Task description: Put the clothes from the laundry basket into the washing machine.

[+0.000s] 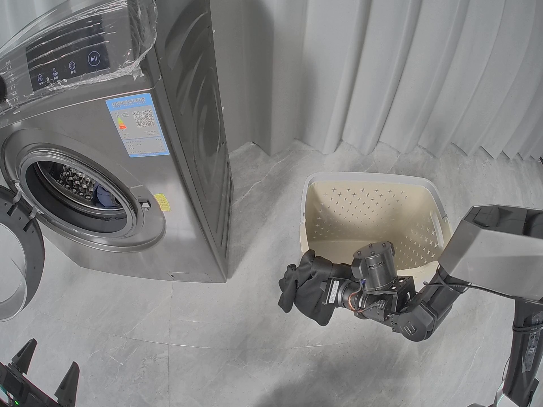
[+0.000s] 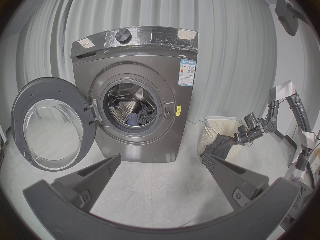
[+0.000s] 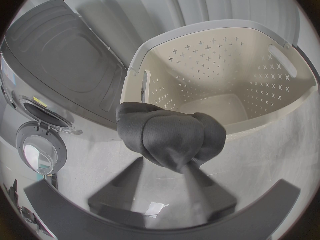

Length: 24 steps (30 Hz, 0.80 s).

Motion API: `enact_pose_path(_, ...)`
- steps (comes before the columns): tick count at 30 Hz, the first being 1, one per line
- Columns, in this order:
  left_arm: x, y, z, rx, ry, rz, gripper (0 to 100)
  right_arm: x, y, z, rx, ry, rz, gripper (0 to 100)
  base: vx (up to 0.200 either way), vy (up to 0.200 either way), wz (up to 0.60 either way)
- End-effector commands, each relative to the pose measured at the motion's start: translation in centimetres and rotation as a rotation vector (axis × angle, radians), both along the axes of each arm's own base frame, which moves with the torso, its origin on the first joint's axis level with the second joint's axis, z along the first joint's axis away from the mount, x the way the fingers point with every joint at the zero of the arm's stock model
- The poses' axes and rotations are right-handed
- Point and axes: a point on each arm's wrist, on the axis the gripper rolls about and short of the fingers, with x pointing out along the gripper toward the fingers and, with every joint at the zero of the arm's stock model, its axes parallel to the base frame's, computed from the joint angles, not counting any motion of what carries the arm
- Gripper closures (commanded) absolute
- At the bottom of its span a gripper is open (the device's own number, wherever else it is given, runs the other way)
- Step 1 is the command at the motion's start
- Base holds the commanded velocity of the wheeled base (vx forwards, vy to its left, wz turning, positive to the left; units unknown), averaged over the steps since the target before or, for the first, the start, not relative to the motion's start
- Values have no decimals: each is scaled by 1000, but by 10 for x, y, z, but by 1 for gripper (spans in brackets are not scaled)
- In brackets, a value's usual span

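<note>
Two arms are at work, in quite different poses. The right arm reaches down from the robot's right side with its elbow bent high above the basket. Its wrist is tipped well downward and slants across toward the washing machine [image 1: 186,114]. The right tool [image 3: 166,164] is closed on a dark garment [image 1: 305,289], which is bunched over the fingers and hangs in loose folds beneath them. The garment is off the floor, just outside the near corner of the laundry basket [image 1: 367,177] on the machine's side, and is close against the basket wall.

The left arm is held low at the robot's left. The left tool [image 1: 51,357] is empty, its two fingers spread wide and aimed at the front of the machine from well back.

The machine's round door [image 2: 50,124] is swung fully open to the side. Inside the drum lie a few clothes [image 2: 141,115], one blue and one dark, heaped at the bottom. The cream basket stands on the floor beside the machine, near a pale curtain [image 1: 424,57].
</note>
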Motion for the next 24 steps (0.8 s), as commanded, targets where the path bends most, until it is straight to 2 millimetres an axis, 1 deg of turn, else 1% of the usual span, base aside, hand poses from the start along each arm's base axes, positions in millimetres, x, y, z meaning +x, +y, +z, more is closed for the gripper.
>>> enact_pose_path(1, 1, 0, -5, 3, 20, -1, 0, 5, 2, -2, -2, -9, -12, 100, 0, 0, 0)
enact_pose_path(6, 1, 0, -5, 1, 19, 0, 0, 4, 1, -4, -9, -4, -15, 100, 0, 0, 0)
enact_pose_path(9, 1, 0, -5, 2, 18, -1, 0, 0, 1, -1, -10, -2, -9, 100, 0, 0, 0)
enact_pose_path(10, 1, 0, -5, 2, 18, 0, 0, -4, 0, 3, -7, -8, -7, 100, 0, 0, 0)
enact_pose_path(12, 1, 0, -5, 1, 19, -1, 0, -13, -4, 22, 13, -36, -2, 100, 0, 0, 0)
enact_pose_path(16, 1, 0, -5, 1, 19, -3, 0, -33, -9, 50, 39, -76, 20, 100, 0, 0, 0)
enact_pose_path(17, 1, 0, -5, 1, 19, -3, 0, -33, -9, 50, 39, -76, 20, 100, 0, 0, 0)
enact_pose_path(18, 1, 0, -5, 2, 18, -3, 0, -39, -13, 55, 39, -76, 23, 100, 0, 0, 0)
enact_pose_path(24, 1, 0, -5, 2, 18, -1, 0, -45, -18, 46, 14, -40, 24, 100, 0, 0, 0)
